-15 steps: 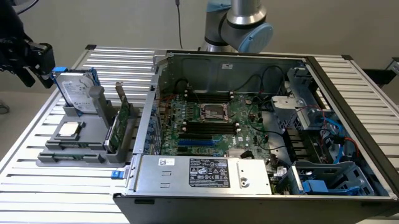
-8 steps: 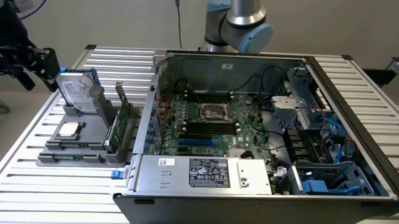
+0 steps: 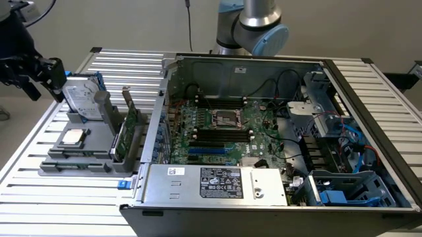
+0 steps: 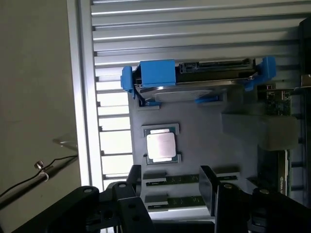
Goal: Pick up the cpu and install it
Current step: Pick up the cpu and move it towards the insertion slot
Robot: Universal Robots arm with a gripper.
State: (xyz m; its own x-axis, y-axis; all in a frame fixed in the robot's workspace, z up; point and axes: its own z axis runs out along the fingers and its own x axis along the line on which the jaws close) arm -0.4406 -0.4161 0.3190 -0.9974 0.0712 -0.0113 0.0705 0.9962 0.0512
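Note:
The cpu [image 3: 74, 137] [image 4: 161, 145] is a small square chip with a silvery top. It lies flat in a holder on the grey tray [image 3: 92, 148] at the exterior view's left. My gripper [image 3: 41, 84] [image 4: 170, 187] hangs in the air above the tray's far left corner, well clear of the cpu. In the wrist view its two black fingers [image 4: 134, 182] stand wide apart with nothing between them. The motherboard's socket [image 3: 226, 118] sits in the middle of the open computer case [image 3: 264, 64].
A silver hard drive [image 3: 82, 101] [image 4: 194, 85] in a blue bracket stands on edge at the tray's back. A green circuit card [image 3: 128, 131] stands upright on the tray's case side. Memory sticks [image 4: 184, 180] lie at the tray's front. The slatted metal table [image 3: 53, 197] lies beneath.

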